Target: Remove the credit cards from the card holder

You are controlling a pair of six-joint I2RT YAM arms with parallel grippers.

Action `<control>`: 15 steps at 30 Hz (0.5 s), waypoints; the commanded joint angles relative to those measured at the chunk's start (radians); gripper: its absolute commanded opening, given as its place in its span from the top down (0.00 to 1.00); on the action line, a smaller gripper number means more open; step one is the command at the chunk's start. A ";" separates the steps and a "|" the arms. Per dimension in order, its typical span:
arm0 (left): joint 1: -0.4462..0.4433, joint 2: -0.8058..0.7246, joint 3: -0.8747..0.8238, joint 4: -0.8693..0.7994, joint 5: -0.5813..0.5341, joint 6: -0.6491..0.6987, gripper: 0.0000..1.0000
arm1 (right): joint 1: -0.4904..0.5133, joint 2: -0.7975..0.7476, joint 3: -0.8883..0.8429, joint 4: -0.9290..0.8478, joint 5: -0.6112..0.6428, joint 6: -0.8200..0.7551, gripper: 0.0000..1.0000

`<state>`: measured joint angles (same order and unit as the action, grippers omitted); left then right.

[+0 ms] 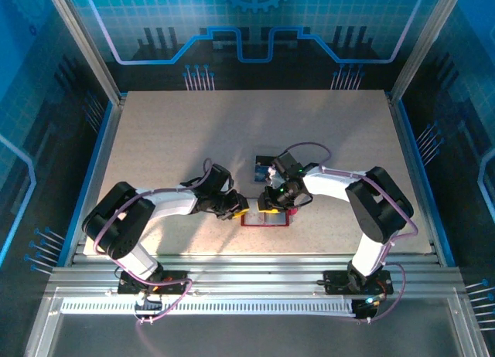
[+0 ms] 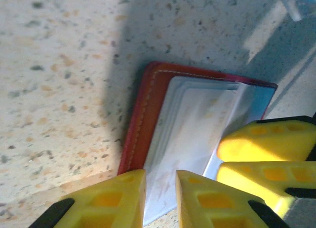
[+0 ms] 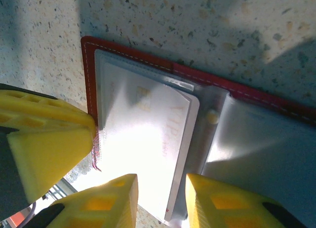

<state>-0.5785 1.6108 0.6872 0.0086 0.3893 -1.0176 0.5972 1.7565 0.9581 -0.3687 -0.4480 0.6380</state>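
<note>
1 pale card (image 3: 148, 139) sits between the right end effector's (image 3: 161, 183) parted jaws.

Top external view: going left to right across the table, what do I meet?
left arm → left gripper → card holder → right arm

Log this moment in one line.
holder open, flat | pale card partly out | right gripper straddles its corner | left gripper at holder edge | grips unclear
</note>
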 commanded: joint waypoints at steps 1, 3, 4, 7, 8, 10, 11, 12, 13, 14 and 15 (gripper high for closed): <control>0.007 0.011 0.000 -0.037 -0.010 0.027 0.77 | 0.015 -0.023 0.016 0.005 -0.019 0.019 0.68; 0.006 0.022 -0.007 -0.024 -0.006 0.021 0.78 | 0.015 -0.022 0.014 0.014 -0.024 0.024 0.68; 0.007 0.026 -0.012 -0.016 -0.006 0.018 0.81 | 0.015 -0.022 0.014 0.017 -0.027 0.026 0.68; 0.007 0.030 -0.016 -0.012 -0.005 0.017 0.84 | 0.015 -0.015 0.008 0.032 -0.037 0.032 0.68; 0.007 0.031 -0.015 -0.013 -0.004 0.017 0.85 | 0.015 -0.011 0.007 0.037 -0.041 0.035 0.68; 0.007 0.031 -0.015 -0.017 -0.006 0.020 0.86 | 0.014 -0.007 0.005 0.045 -0.049 0.039 0.68; 0.007 0.032 -0.015 -0.020 -0.006 0.022 0.86 | 0.014 -0.004 0.005 0.048 -0.050 0.040 0.68; 0.008 0.032 -0.015 -0.021 -0.006 0.022 0.86 | 0.015 -0.002 0.006 0.049 -0.050 0.040 0.68; 0.008 0.034 -0.015 -0.021 -0.006 0.023 0.86 | 0.015 0.001 0.005 0.051 -0.049 0.039 0.68; 0.008 0.035 -0.017 -0.021 -0.006 0.023 0.86 | 0.015 0.004 0.005 0.050 -0.049 0.038 0.68; 0.008 0.034 -0.017 -0.021 -0.006 0.022 0.86 | 0.015 0.007 0.003 0.050 -0.049 0.038 0.68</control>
<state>-0.5777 1.6264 0.6849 0.0051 0.3893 -1.0145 0.5976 1.7561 0.9581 -0.3260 -0.4774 0.6640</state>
